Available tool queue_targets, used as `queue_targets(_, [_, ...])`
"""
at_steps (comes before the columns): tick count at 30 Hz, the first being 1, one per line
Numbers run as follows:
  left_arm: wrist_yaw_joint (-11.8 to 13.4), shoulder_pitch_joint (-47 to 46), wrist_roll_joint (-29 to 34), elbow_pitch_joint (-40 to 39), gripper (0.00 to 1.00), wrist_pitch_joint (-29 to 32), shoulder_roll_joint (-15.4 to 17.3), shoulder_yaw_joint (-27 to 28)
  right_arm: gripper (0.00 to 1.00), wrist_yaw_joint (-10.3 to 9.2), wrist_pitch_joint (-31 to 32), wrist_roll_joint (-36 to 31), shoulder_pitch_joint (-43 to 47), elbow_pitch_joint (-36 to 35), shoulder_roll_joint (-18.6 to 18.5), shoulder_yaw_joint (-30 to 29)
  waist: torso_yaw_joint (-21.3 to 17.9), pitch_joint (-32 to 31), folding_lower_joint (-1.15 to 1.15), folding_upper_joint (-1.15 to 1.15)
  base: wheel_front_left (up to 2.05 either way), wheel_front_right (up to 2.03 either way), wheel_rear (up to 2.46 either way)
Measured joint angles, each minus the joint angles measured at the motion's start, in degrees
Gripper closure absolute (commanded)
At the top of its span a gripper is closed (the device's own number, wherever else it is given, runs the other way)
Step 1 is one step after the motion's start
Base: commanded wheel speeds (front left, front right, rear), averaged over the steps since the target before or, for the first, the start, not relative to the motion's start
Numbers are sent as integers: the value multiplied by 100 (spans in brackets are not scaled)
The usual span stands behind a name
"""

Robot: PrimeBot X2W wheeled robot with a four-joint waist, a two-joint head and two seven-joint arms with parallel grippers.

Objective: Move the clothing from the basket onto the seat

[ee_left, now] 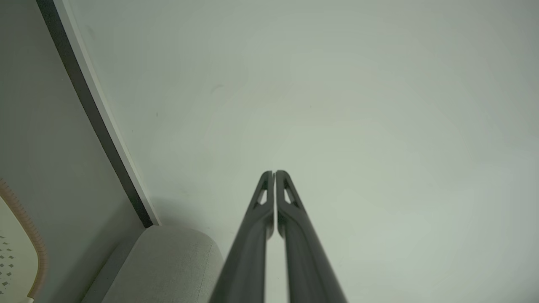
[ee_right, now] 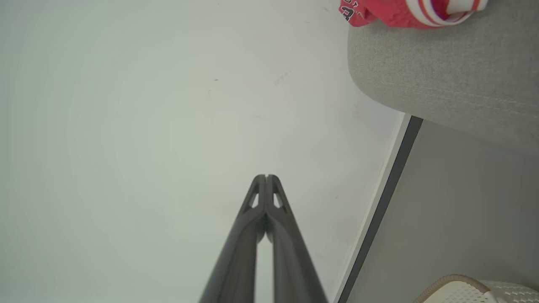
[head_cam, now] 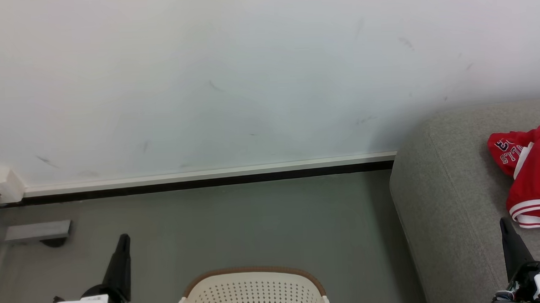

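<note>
Left gripper (head_cam: pixel 124 240): fingers pressed together, nothing held | right gripper (head_cam: pixel 504 223): likewise closed and empty, low before the seat | basket (head_cam: pixel 253 272): on the floor (head_cam: pixel 255 220) between both grippers, contents cut off | seat (head_cam: pixel 449 184): right of basket, against wall (head_cam: pixel 248 79) | clothing (head_cam: pixel 533 176): red garment lying on seat.

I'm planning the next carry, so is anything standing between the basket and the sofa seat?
Nothing visible does. Bare grey floor lies between the basket and the seat, which stands to the basket's right with red clothing on it. The basket's bottom is cut off by the frame.
</note>
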Motion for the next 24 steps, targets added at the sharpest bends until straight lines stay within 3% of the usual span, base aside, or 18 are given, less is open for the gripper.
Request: queue_targets(24, [0,0,0,0,100,0,0,-2,100,1,20,-8,-1,0,8,-12,0,0,0,0,0,0,0])
